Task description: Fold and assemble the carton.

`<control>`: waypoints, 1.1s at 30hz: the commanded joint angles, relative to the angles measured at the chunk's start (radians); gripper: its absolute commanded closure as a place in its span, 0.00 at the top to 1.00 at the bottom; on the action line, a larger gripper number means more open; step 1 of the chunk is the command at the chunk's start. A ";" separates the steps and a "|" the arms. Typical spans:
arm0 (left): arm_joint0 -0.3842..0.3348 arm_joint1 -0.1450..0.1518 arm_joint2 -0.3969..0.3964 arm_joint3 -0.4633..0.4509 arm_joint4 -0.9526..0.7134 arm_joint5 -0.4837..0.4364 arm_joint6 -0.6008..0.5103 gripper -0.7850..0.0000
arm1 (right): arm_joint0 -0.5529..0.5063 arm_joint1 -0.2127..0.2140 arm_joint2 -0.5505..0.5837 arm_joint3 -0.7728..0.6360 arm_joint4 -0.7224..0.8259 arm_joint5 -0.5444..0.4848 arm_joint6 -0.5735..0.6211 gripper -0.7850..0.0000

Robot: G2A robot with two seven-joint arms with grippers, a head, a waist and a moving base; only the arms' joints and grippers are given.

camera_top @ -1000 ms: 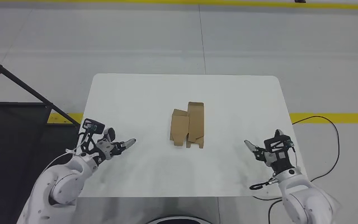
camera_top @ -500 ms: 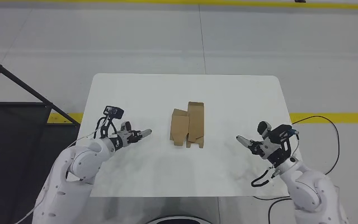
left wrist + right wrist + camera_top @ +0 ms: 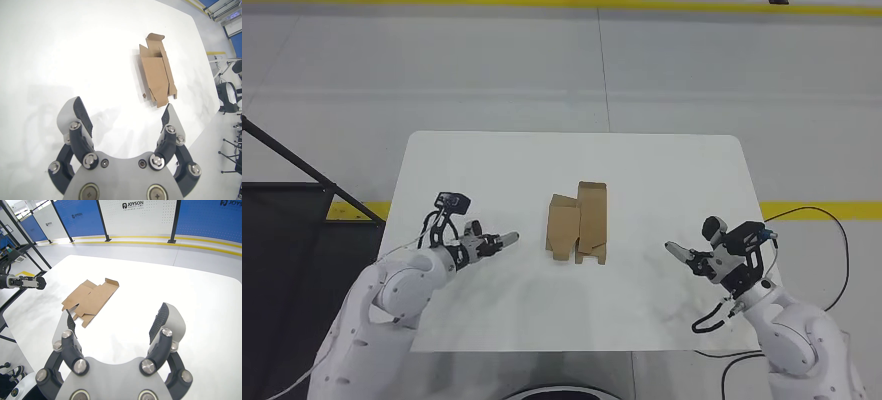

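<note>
Left hand (image 3: 123,102) edged nearer carton (image 3: 155,75) — jaws spread.

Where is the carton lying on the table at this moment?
In the top view the flattened carton lies near the middle of the white table, between the left hand and the right hand, touching neither.

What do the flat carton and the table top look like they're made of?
Carton: brown cardboard by its look, matte, with cut flaps and fold creases. Table: a smooth white top with a faint sheen, perhaps laminate or painted board.
</note>
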 commanded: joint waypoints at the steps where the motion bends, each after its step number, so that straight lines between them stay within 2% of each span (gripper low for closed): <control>1: -0.032 -0.003 0.019 0.027 -0.074 0.010 -0.051 1.00 | 0.000 0.000 0.000 0.000 0.000 0.000 0.000 1.00; 7: -0.114 -0.017 0.085 0.096 -0.142 0.099 -0.036 1.00 | 0.000 0.000 0.000 0.000 0.000 0.000 0.000 1.00; 16: -0.245 -0.034 0.163 0.246 -0.259 0.166 -0.099 1.00 | 0.000 0.000 0.000 0.000 0.000 0.000 0.000 1.00; 33: -0.364 -0.073 0.287 0.405 -0.425 0.119 -0.010 1.00 | 0.000 0.000 0.000 0.000 0.000 0.000 0.000 1.00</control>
